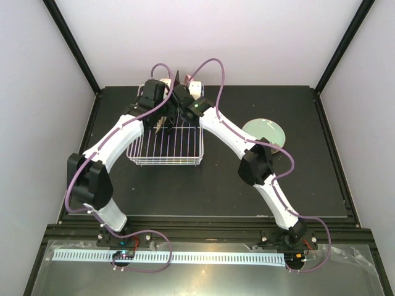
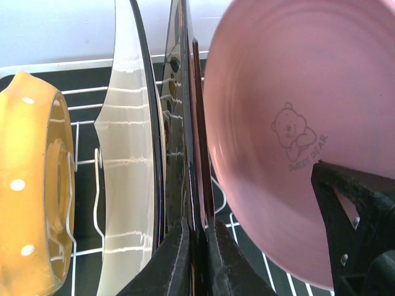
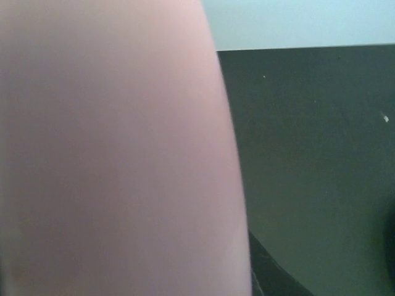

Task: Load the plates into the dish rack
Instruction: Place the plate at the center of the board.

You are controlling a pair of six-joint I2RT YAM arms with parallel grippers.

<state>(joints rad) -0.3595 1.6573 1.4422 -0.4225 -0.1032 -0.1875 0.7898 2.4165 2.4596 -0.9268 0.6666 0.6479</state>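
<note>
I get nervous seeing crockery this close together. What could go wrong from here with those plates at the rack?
The pink plate is very close to the dark-edged plate pinched by the left gripper; a small swing could knock or chip them. The left arm and right arm crowd the far end of the dish rack, so they might bump each other.

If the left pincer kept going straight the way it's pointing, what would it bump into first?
The dark glossy plate clamped edge-on in the left pincer. Beyond it, probably the wires of the dish rack, though depth is unclear.
</note>
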